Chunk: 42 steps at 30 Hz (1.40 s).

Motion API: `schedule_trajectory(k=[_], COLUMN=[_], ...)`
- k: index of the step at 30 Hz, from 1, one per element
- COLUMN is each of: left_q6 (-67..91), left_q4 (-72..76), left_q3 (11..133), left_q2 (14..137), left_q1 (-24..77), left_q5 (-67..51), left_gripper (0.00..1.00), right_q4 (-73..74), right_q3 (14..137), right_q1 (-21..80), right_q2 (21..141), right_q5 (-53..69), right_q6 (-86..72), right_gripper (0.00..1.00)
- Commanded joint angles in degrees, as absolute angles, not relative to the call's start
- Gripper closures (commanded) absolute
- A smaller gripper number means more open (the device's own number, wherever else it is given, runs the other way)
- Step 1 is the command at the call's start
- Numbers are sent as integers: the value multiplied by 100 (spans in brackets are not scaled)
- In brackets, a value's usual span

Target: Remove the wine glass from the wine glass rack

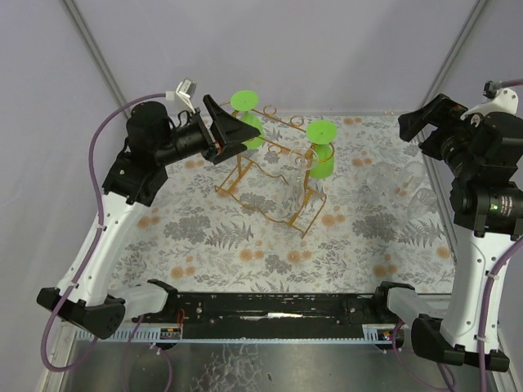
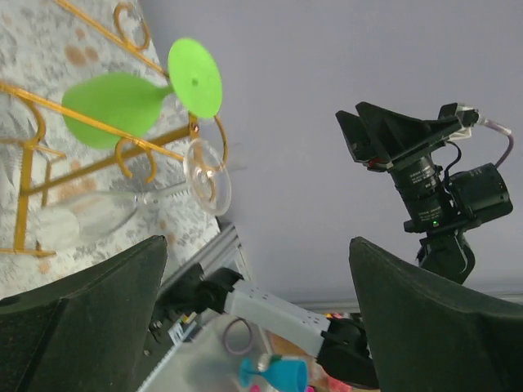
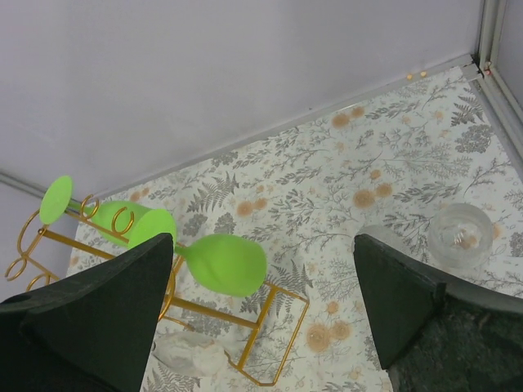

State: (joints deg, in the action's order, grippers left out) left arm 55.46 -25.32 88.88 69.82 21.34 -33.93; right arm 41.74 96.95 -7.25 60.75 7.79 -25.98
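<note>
Trouble would most likely come from the rack [image 1: 274, 163] itself. It is thin wire and looks light, so a sideways tug on a glass whose foot is caught between the rails could drag or tip the whole frame. That would shake the second green glass [image 1: 321, 147] and the clear glass [image 2: 207, 175] hung alongside. A squeeze on the smooth, rounded bowl could also slip. The green glass [image 1: 243, 100] nearest the left gripper [image 1: 219, 122] hangs at the rack's left end, toward the far edge of the table [image 1: 204, 237]. Its foot is up on the rails and its bowl points down, so its long axis runs roughly vertical; it probably has to slide out along the rails rather than lift straight up. The left gripper is close beside that glass, fingers spread wide with nothing between them; whether it touches I cannot tell. The right gripper [image 1: 421, 122] hangs over the right edge, likewise spread and empty.
</note>
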Motion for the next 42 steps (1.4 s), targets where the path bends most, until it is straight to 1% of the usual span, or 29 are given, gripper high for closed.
schedule_trajectory(k=[1, 8, 13, 17, 22, 28, 33, 39, 42], left_q6=[6431, 6560, 6807, 6999, 7181, 7322, 7426, 7436, 7444], left_q4=[-2206, -2066, -1818, -1471, -1334, -1317, -1363, -1349, -1315], left_q3=[8487, 8098, 7817, 7650, 7758, 7786, 7797, 7817, 7845], left_q2=[6816, 6924, 7071, 7193, 7442, 7558, 7572, 7632, 7669], left_q1=[2293, 3182, 3646, 3919, 3993, 4064, 4117, 4145, 4146], left_q5=[-3706, -3147, -2770, -2456, -2102, -1534, -1248, -1135, -1110], left_gripper=[9, 11, 9, 12, 17, 29, 44, 59, 63], right_q4=[4032, 4043, 4104, 4223, 4231, 4109, 4046, 3935, 3906], right_q3=[9611, 9580, 9610, 9673, 9585, 9466, 9347, 9256, 9217], right_q1=[-747, -746, -742, -739, -739, -746, -739, -747, -746], right_q2=[5796, 5728, 5625, 5556, 5460, 5370, 5361, 5354, 5337], right_q5=[985, 921, 821, 759, 730, 736, 769, 826, 826], right_q6=[-2760, -2819, -2778, -2728, -2753, -2813, -2803, -2839, -2834], right_gripper=[1, 1, 1, 0, 0, 0, 0, 0, 0])
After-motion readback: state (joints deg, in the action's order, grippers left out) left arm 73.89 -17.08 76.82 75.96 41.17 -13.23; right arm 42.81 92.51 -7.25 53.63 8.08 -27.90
